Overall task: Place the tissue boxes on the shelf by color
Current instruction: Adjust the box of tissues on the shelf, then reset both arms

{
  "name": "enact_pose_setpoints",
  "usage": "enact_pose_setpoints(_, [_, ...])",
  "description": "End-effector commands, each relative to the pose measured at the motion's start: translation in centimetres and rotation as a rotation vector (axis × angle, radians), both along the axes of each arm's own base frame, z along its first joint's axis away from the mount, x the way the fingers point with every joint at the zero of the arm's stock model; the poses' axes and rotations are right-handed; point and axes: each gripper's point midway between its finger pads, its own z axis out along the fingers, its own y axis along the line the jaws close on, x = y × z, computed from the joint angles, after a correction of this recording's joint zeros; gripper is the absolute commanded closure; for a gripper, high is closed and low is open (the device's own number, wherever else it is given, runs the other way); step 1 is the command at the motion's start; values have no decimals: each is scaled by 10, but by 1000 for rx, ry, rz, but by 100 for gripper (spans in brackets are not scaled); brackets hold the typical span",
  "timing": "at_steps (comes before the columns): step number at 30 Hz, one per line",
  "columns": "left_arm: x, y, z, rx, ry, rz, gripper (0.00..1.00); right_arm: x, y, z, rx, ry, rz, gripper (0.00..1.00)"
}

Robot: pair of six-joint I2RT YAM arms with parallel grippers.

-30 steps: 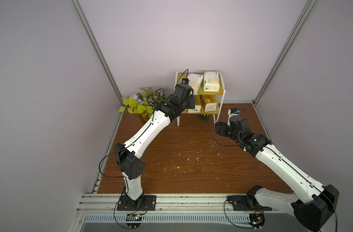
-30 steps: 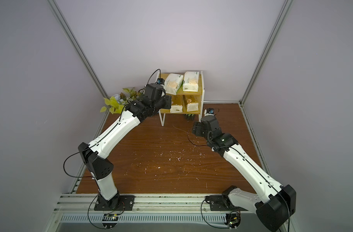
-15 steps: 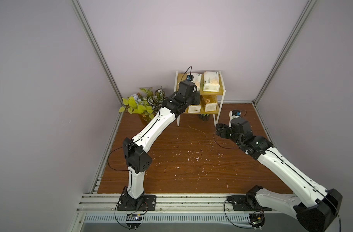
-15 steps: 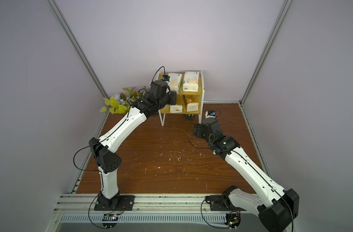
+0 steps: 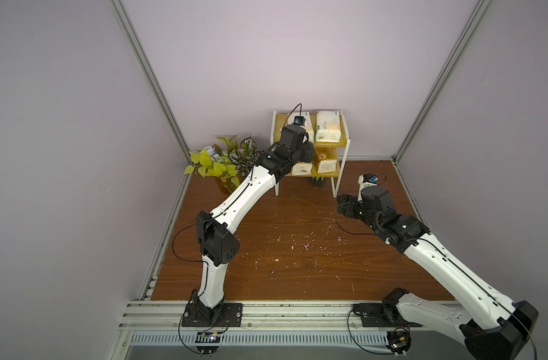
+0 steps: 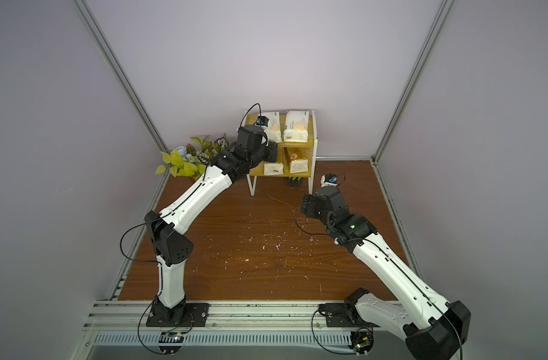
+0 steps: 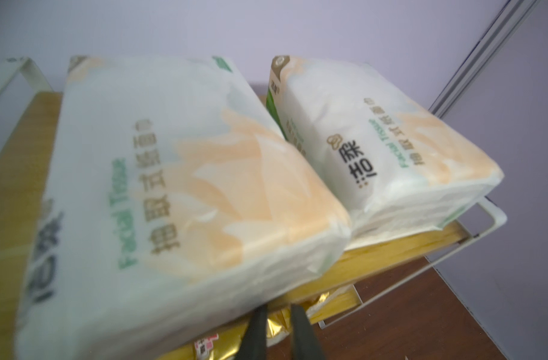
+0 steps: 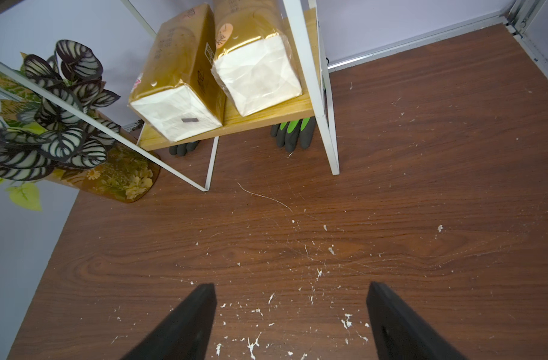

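Observation:
The shelf (image 5: 343,144) (image 6: 312,137) stands against the back wall. Two white tissue boxes (image 7: 173,187) (image 7: 375,149) lie side by side on its top board (image 7: 391,252), seen in both top views (image 5: 328,129) (image 6: 274,131). Two gold tissue boxes (image 8: 176,84) (image 8: 254,59) lie on the lower board (image 8: 266,117). My left gripper (image 7: 280,307) is at the front edge of the nearer white box, jaws slightly apart, nothing between them. My right gripper (image 8: 291,285) (image 5: 344,202) hangs wide open and empty over the floor, right of the shelf.
A potted plant (image 5: 222,159) (image 8: 63,103) stands left of the shelf, close to my left arm. Green gloves with dark tips (image 8: 293,134) lie under the shelf. White crumbs are scattered over the brown wooden floor (image 5: 297,249). Walls close in on three sides.
My left arm has stretched further toward the shelf top, and the skewed white box now lies straight. The left jaws went from shut to slightly apart. The right arm barely moved.

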Motion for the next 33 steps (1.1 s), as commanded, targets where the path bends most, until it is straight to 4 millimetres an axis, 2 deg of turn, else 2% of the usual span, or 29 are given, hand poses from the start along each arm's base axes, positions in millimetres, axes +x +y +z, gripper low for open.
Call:
enact_pose_setpoints(1, [-27,14,17,-2,-11,0,39,-2,-9,11,-16,-37,-36,16])
enact_pose_setpoints(4, [-49,27,1,26,25,12,1,2,-14,12,-58,-36,-55,16])
enact_pose_setpoints(6, [-59,40,-18,40,45,36,0,5,-19,10,-88,-34,-84,15])
enact_pose_setpoints(9, [-72,76,-55,95,29,141,0,14,-34,-4,-170,-17,-147,12])
enact_pose_setpoints(11, [-76,111,-80,141,1,239,1,21,-52,-16,-235,-6,-209,11])
enact_pose_setpoints(13, [-75,157,-103,168,-25,362,1,29,-77,-29,-272,-3,-287,10])
enact_pose_setpoints(16, [-75,224,-118,182,-100,538,1,37,-120,-45,-294,-45,-419,10])
enact_pose_setpoints(18, [-80,258,-133,216,-157,609,1,37,-143,-50,-350,-117,-504,9])
enact_pose_setpoints(19, [-82,269,-144,246,-175,608,1,37,-151,-55,-380,-158,-525,8])
enact_pose_setpoints(21, [-84,284,-169,319,-165,618,1,37,-159,-64,-435,-223,-538,8])
enact_pose_setpoints(25, [-79,311,-222,411,-38,658,0,33,-162,-90,-509,-338,-515,8])
enact_pose_setpoints(30, [-66,309,-241,451,-25,609,0,41,-165,-138,-604,-237,-495,4])
enact_pose_setpoints(33, [-63,311,-257,436,-8,597,0,57,-164,-138,-653,-236,-486,2])
